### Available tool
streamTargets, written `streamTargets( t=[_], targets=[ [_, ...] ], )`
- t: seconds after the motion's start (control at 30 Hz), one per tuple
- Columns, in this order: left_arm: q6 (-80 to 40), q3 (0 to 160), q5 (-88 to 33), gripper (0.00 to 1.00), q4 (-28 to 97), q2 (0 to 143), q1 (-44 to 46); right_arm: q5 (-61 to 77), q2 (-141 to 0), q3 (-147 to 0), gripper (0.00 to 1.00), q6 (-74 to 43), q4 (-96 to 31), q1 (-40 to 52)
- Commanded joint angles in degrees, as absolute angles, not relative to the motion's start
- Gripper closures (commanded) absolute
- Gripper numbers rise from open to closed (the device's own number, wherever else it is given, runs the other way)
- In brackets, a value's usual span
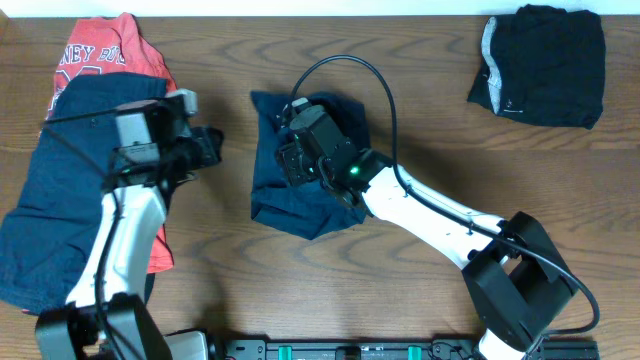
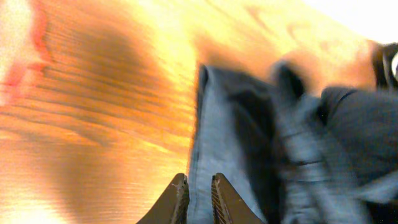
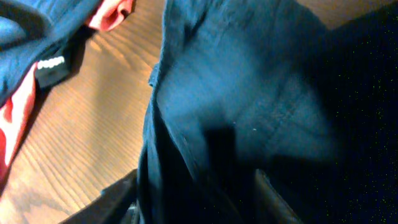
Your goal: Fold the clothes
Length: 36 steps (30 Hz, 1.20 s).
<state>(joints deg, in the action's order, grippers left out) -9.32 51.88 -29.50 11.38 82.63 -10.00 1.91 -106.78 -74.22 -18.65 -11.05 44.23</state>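
Note:
A crumpled dark blue garment point(image 1: 300, 205) lies at the table's middle; it also shows in the left wrist view point(image 2: 236, 137) and the right wrist view point(image 3: 236, 93). My right gripper point(image 1: 290, 160) is low over its upper part, fingers spread wide point(image 3: 199, 199) with cloth bunched between them. My left gripper point(image 1: 208, 148) hovers just left of the garment, apart from it. Its fingers point(image 2: 198, 190) are nearly together and hold nothing, with the garment's left hem showing beyond them.
A red printed shirt point(image 1: 110, 50) and a large navy garment point(image 1: 50, 200) lie piled at the left edge, under my left arm. A folded black garment point(image 1: 545, 65) sits at the back right. Bare wood lies between these.

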Motion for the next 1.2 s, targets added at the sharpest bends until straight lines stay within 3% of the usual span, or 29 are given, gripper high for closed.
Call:
streamTargets(
  t=[0.0, 0.63, 0.9, 1.17],
  targets=[
    [-12.01, 51.57, -28.88, 0.83, 11.49, 79.33, -13.41, 4.19, -107.55, -75.42, 0.39, -17.06, -10.35, 43.94],
    [-11.27, 51.55, -28.84, 0.83, 13.26, 78.35, -16.34, 5.80, -96.77, -80.95, 0.41, -12.12, -20.32, 42.48],
    [-10.79, 51.55, -28.82, 0.83, 12.88, 78.35, -16.34, 4.99, -104.71, -80.86, 0.46, -11.79, -22.00, 42.37],
    [-9.93, 51.55, -26.39, 0.83, 13.98, 78.37, -16.32, 22.68, -114.21, -80.88, 0.51, -17.65, -19.38, 44.77]
  ],
)
